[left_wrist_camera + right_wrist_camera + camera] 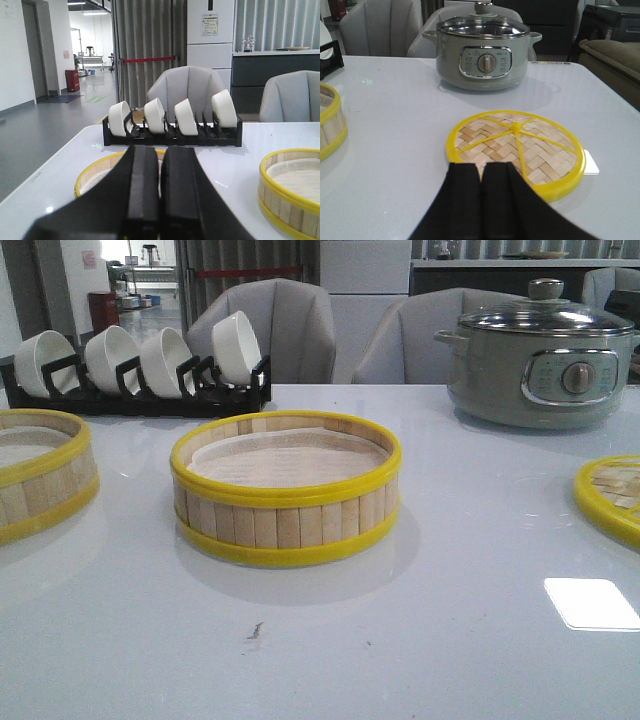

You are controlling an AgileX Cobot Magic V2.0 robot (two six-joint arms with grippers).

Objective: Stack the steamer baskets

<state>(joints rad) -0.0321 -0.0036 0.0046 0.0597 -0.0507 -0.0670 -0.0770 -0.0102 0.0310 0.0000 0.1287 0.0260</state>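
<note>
My left gripper [159,200] hung with its black fingers pressed together, holding nothing, and just beyond and below its tips lay the left round shallow steamer basket with pale bamboo-slat wall and yellow plastic rim [97,172]. That was the relation the next move turned on: this basket sat straight ahead of my left arm, so I judged that arm the nearer one to lift it. The second, matching steamer basket [286,502] stood at the middle of the white glossy surface [320,650], apart from the first [40,475] and off to my right of it; being round, neither offered a long axis, only a rim to take.

My right gripper [481,200] was likewise closed and empty, poised just short of the flat woven-bamboo lid with its yellow rim [515,150], which lay on the right of the surface.

Behind the baskets stood a black rack of white ceramic bowls [140,365], and at the back right a grey-green electric pot with a glass lid [540,355]. Both were well behind the line between the two baskets, so I saw nothing in the way. Nothing was stacked yet.
</note>
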